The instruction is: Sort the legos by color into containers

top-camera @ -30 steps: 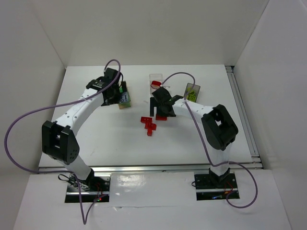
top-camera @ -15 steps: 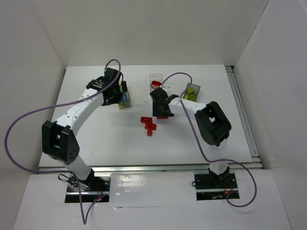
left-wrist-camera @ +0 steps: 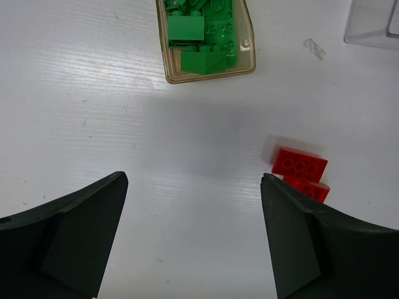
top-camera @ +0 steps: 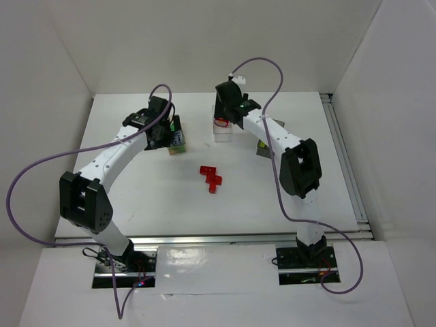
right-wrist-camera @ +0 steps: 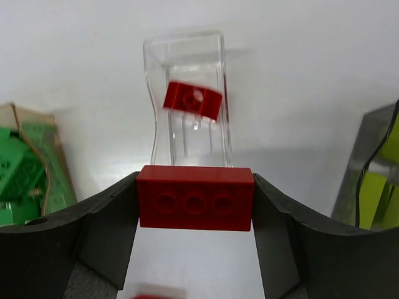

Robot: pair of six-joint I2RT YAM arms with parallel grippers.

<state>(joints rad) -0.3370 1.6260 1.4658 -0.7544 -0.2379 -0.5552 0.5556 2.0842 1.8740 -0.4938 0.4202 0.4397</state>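
The right jaws are clamped on the two ends of a red three-stud brick (right-wrist-camera: pixel 195 205), held level above the table (right-wrist-camera: pixel 299 75). Straight ahead, just beyond them, stands the clear container (right-wrist-camera: pixel 153 118). One smaller red brick (right-wrist-camera: pixel 192 99) shows inside its walls, blurred. Off to the left of these jaws is the tan-tinted container (right-wrist-camera: pixel 59 168), packed with green bricks (right-wrist-camera: pixel 15 168). Off to their right is a dark-walled container (right-wrist-camera: pixel 365 156) holding yellow-green bricks (right-wrist-camera: pixel 377 190).

The left jaws stand wide apart with nothing between them, over bare table. A little ahead, toward the right-hand finger, lie two loose red bricks (left-wrist-camera: pixel 299 166), touching each other. Farther ahead, near the middle, the tan-tinted container sits on the table, full of green bricks.
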